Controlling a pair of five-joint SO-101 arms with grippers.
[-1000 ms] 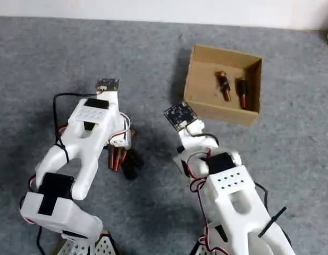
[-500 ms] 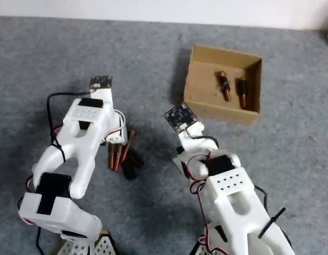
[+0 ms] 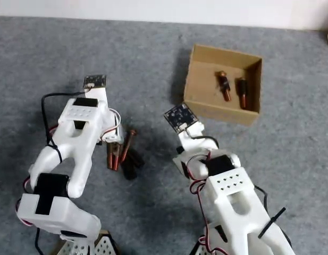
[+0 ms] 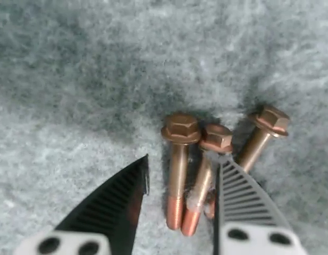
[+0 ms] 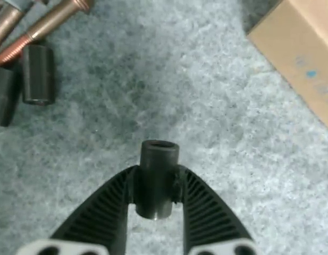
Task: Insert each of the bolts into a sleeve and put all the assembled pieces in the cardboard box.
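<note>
Right hand [image 5: 156, 174] tight around sleeve [image 5: 159, 156]

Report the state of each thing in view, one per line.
Left end effector: open, over the bolts.
Right end effector: shut on a sleeve.
Bolts: three, lying loose, not inserted.
Loose sleeves: two, unheld, beside the bolts.
Box: open, holding two assembled pieces.

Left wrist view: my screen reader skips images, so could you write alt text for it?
The left gripper hangs open over three copper-coloured bolts lying side by side on grey carpet. Two bolts sit between its fingers; the third bolt lies outside them.
</note>
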